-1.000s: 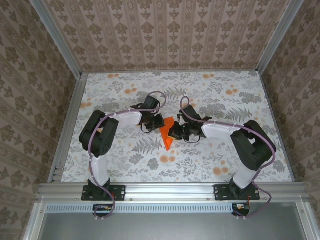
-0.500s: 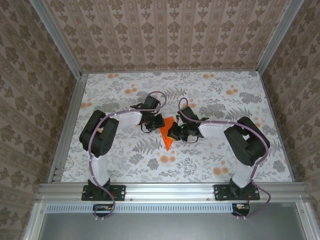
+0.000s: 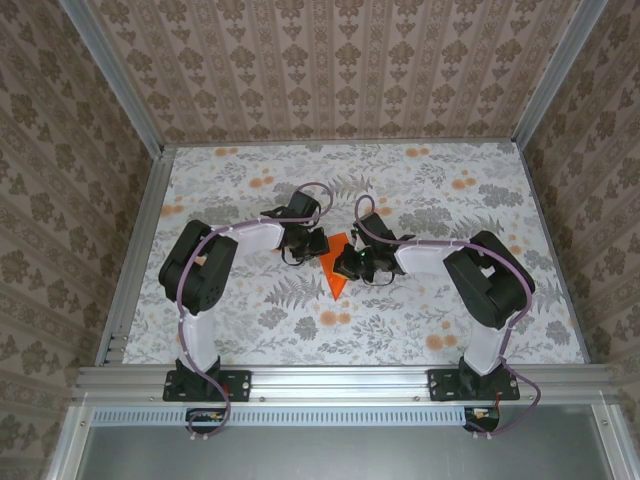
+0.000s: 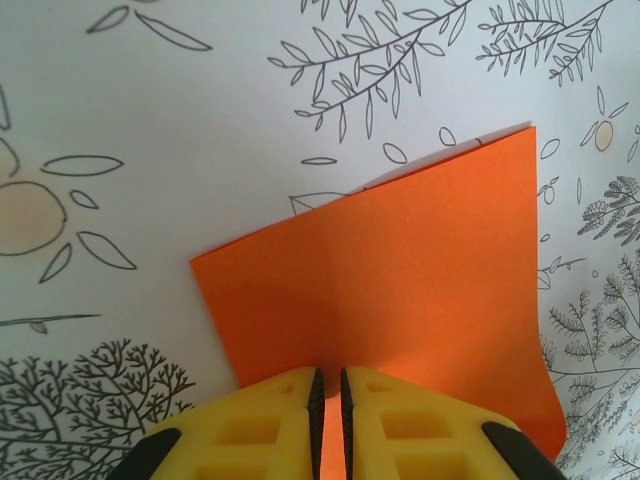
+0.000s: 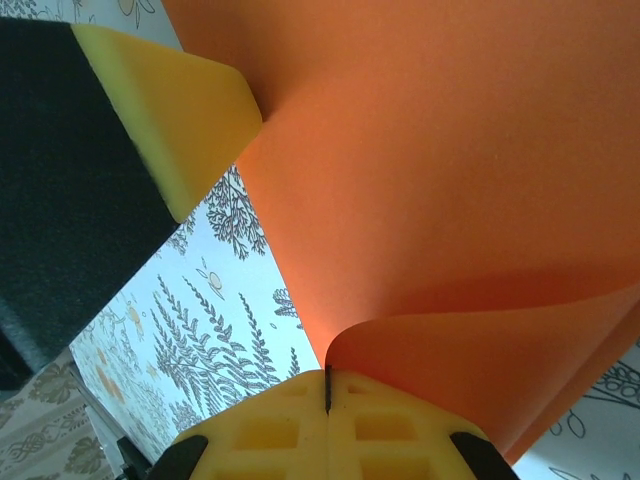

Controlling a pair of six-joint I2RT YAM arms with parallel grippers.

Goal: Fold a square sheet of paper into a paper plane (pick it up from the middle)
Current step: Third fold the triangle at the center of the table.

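The square sheet of paper [image 3: 335, 276] is bright orange and folded into a wedge whose point faces the near edge, at the middle of the table. My left gripper [image 3: 312, 245] is at its left side, shut on the paper. In the left wrist view the orange sheet [image 4: 400, 270] runs into the narrow slit between the yellow fingers [image 4: 260, 425] of the left gripper [image 4: 330, 374]. My right gripper [image 3: 350, 264] is shut on the sheet's right side. In the right wrist view the paper [image 5: 450, 180] curls up out of the right gripper [image 5: 327, 376]. The left finger [image 5: 170, 110] shows against the sheet.
The table [image 3: 250, 170] is covered in a floral print with pale orange blossoms [image 3: 327, 318]. Patterned walls and aluminium rails [image 3: 135, 240] close it in on three sides. Both arms bend inward and meet at the centre.
The right arm's elbow has swung slightly left, toward the centre. Both grippers and the orange sheet have stayed nearly in place.
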